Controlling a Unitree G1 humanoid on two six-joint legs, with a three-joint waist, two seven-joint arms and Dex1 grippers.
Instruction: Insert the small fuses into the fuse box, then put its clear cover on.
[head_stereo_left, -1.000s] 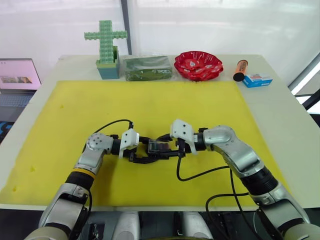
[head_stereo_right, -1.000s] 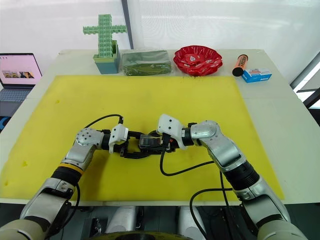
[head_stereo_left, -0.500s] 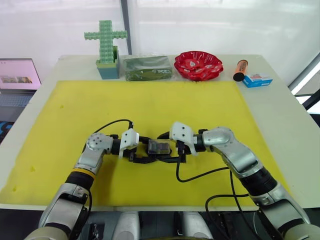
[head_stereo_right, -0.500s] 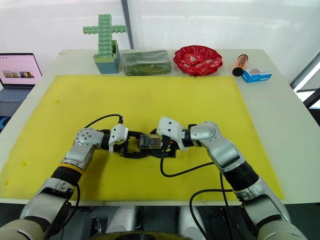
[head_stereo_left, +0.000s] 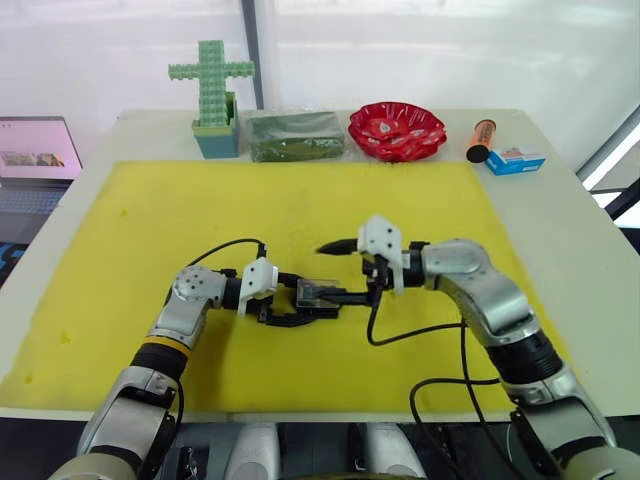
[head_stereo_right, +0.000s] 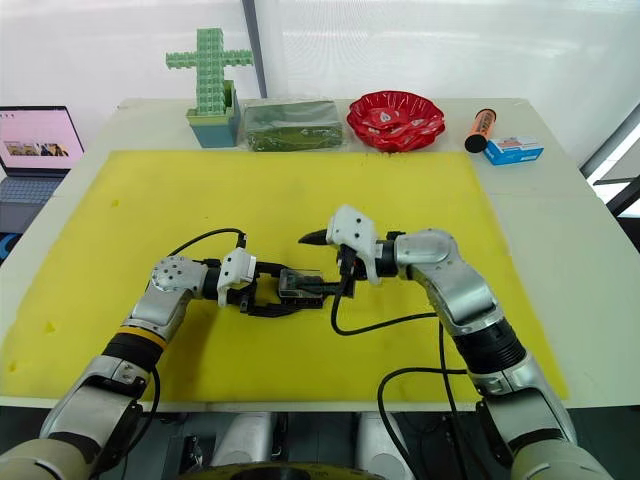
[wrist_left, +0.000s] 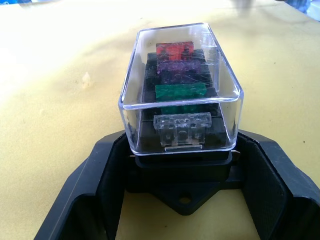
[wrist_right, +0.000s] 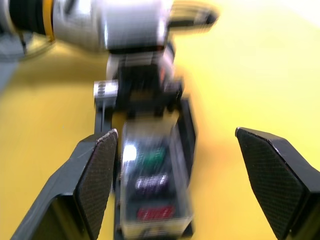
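Note:
The black fuse box (head_stereo_left: 318, 294) lies on the yellow mat (head_stereo_left: 200, 210), and my left gripper (wrist_left: 180, 146) is shut on its base. The clear cover (wrist_left: 180, 75) sits over the box. Under it, red (wrist_left: 175, 50), purple (wrist_left: 178, 67) and green (wrist_left: 180, 91) small fuses stand in a row. My right gripper (head_stereo_left: 341, 271) hangs open just right of the box, touching nothing. Its wrist view looks down on the covered fuse box (wrist_right: 152, 192) between its wide-apart fingers (wrist_right: 97, 170).
Along the table's far edge stand a green block cross in a pot (head_stereo_left: 212, 95), a dark green box (head_stereo_left: 295, 135), a red bowl (head_stereo_left: 397, 130), an orange tube (head_stereo_left: 481, 140) and a blue-white carton (head_stereo_left: 514, 160). A laptop (head_stereo_left: 35, 150) sits off the table at left.
My right gripper has drawn back from the box, rightward and upward, with its fingers spread wider. The cover stays on the box, still held by the left gripper.

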